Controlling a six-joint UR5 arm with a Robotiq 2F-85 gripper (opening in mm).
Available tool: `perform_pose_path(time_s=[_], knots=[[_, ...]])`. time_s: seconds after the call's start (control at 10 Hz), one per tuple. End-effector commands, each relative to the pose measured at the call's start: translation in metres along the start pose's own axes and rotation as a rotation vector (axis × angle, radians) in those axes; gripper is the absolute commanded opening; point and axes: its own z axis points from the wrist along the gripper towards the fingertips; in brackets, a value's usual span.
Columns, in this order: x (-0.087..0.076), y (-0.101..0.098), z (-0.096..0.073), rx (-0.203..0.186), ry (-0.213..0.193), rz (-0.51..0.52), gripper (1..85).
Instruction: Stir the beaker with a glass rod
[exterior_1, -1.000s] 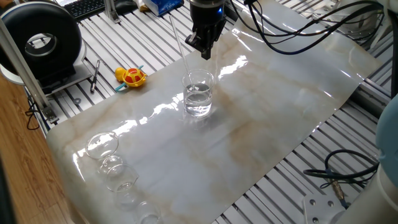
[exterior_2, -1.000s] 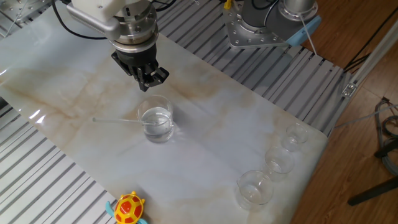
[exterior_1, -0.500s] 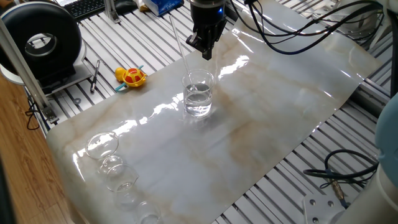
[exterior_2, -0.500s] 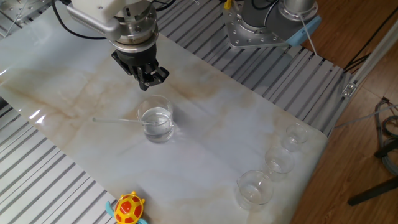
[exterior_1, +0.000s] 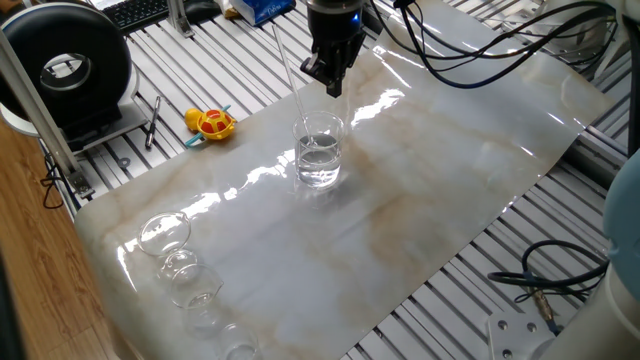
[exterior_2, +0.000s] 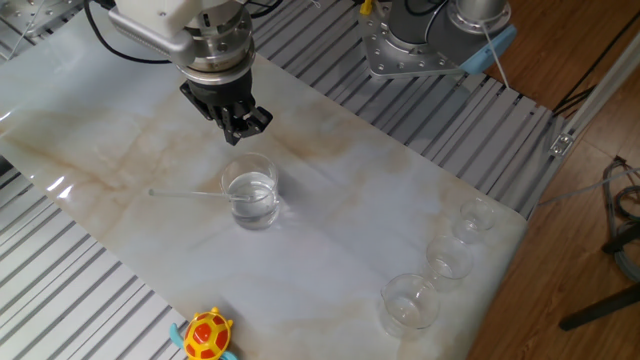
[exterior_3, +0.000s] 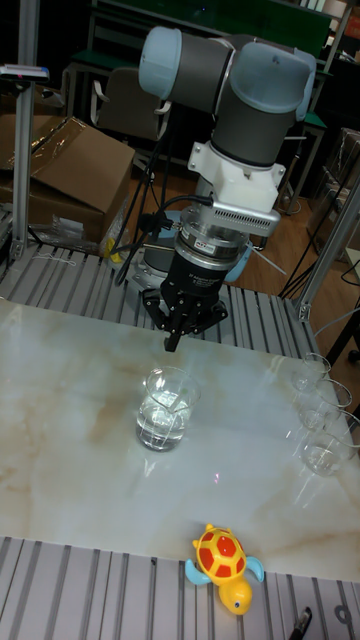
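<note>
Standing on the marble-patterned sheet (exterior_1: 440, 190) near its middle, the beaker (exterior_1: 319, 150) is seen upright and partly filled with clear liquid. The rod (exterior_2: 190, 194) is leaned in the beaker, one end in the liquid, its shaft resting on the rim and slanting out over the sheet; in one fixed view it is seen as a thin line rising from the beaker toward the upper left. The gripper (exterior_1: 331, 84) is held above the beaker, apart from both beaker and rod, pointing down. Its fingers (exterior_2: 243, 126) are seen drawn close together with nothing between them, though whether they quite touch cannot be told from any view. In the tall fixed view the gripper (exterior_3: 176, 335) is placed just behind and above the beaker (exterior_3: 165, 408), and the rod cannot be made out there. Three smaller glasses (exterior_2: 440, 265) are set in a row near one corner of the sheet, well apart from the beaker. A yellow and red toy turtle (exterior_3: 225, 565) is laid on the slatted table (exterior_2: 80, 310) just off the sheet's edge. A black round device (exterior_1: 65, 75) is stood at the table's far corner
</note>
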Motion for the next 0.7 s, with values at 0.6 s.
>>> perform_pose_path(time_s=[0.6], knots=[[-0.0014, 0.0067, 0.0000, -0.034, -0.014, 0.015, 11.0]])
